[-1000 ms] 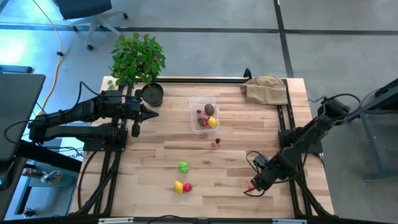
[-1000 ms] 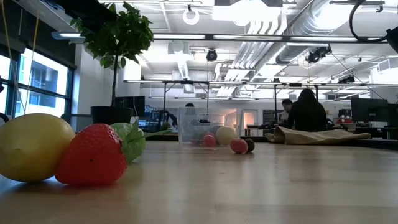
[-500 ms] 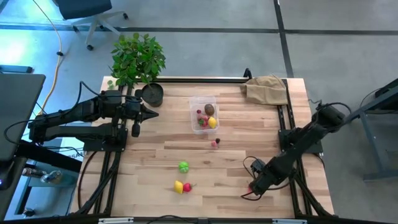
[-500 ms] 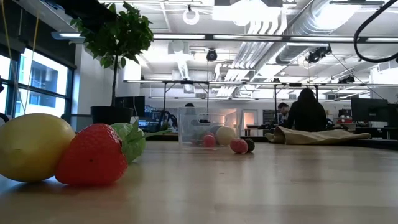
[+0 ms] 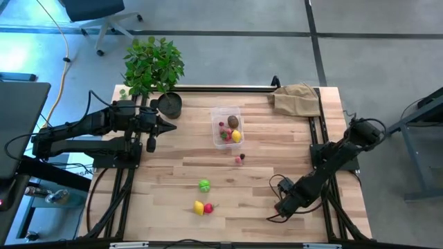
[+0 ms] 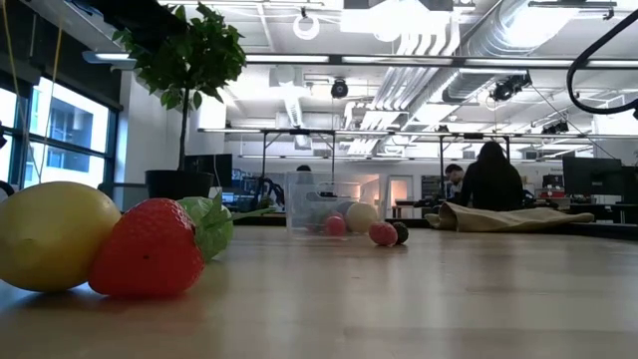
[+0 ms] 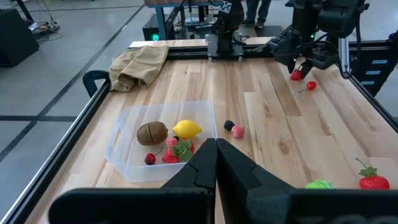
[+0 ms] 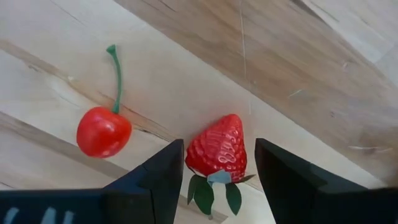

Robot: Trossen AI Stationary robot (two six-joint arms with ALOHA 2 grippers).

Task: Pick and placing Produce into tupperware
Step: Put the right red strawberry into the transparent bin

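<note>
The tupperware [image 5: 227, 126], a clear tub, stands mid-table with a brown kiwi, a lemon and red berries in it. Loose Produce lies around it: two small berries [image 5: 239, 158], a green round one [image 5: 204, 185], and a lemon [image 5: 199, 207] beside a strawberry [image 5: 208, 207]. My right gripper [image 8: 219, 148] points down at the near right, open. Its fingers stand on either side of another strawberry [image 8: 216, 155] lying on the wood, and whether they touch it I cannot tell. A cherry [image 8: 102, 130] lies beside it. My left gripper [image 7: 214, 149] waits shut at the far left, above the table.
A black pot [image 5: 169, 104] with a leafy plant [image 5: 152, 63] stands at the far left corner. A tan cloth bag [image 5: 297, 99] lies at the far right. Wood with loose Produce on it stretches between the tub and the near edge. People show in the room beyond the table.
My right gripper has sunk toward the table over the strawberry at the near right and drifted a little toward the table's left. Its fingers keep the same gap. The Produce has not moved.
</note>
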